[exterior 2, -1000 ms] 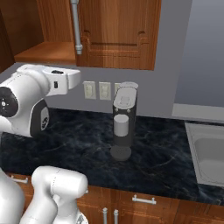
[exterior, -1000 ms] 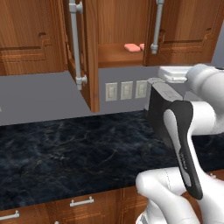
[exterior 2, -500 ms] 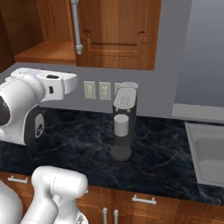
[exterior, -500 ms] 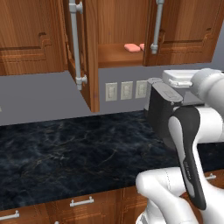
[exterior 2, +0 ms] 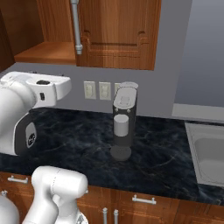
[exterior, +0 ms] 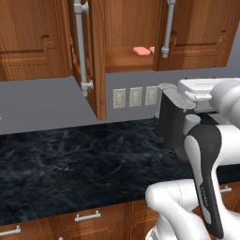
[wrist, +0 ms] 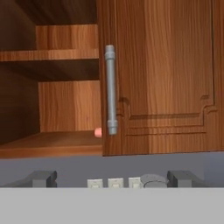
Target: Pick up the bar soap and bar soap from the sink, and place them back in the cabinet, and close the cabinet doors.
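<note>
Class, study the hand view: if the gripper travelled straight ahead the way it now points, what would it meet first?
Most likely the right cabinet door, near its handle, which sits about centre in the hand view. The open cabinet lies just left of that line. Depth is unclear, so the exact contact point is a guess.

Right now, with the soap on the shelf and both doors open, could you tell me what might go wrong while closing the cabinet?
1. The left door swings far out over the counter; the arm must reach round it, and a push on its edge might slip.
2. The pink soap bars lie near the shelf's front; a hard slam could jolt them.
3. The coffee machine stands below the right door, close to the arm's path.
</note>
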